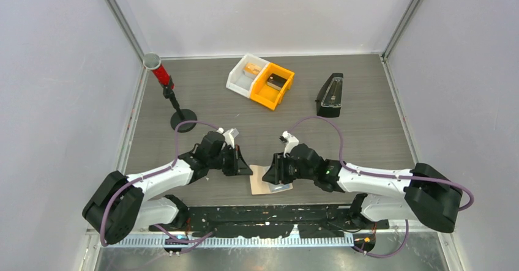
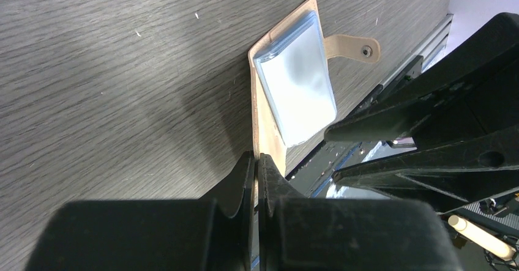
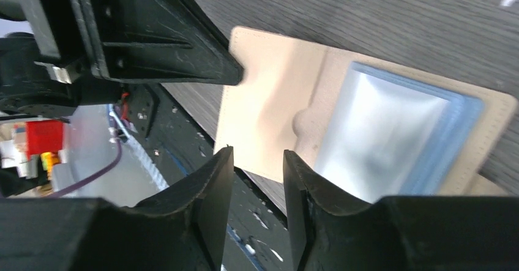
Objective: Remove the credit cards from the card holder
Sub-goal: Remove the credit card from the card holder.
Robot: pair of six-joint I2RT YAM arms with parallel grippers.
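Observation:
The tan card holder [image 1: 261, 181] is held up off the table near its front edge, between the two arms. Its small tab [image 2: 352, 46] points away from my left wrist camera. A stack of clear, bluish plastic card sleeves sits inside the open card holder [image 2: 264, 121]. My left gripper [image 2: 256, 159] is shut on the holder's edge. My right gripper [image 3: 257, 158] is open just over the near edge of the holder [image 3: 269, 100], beside the sleeves [image 3: 392, 130], with nothing between its fingers.
A white bin [image 1: 245, 74] and an orange bin [image 1: 272, 85] stand at the back centre, and a black wedge-shaped case [image 1: 330, 95] at the back right. A red-and-black stand [image 1: 164, 81] rises at the back left. The black rail [image 1: 269, 213] runs along the front edge.

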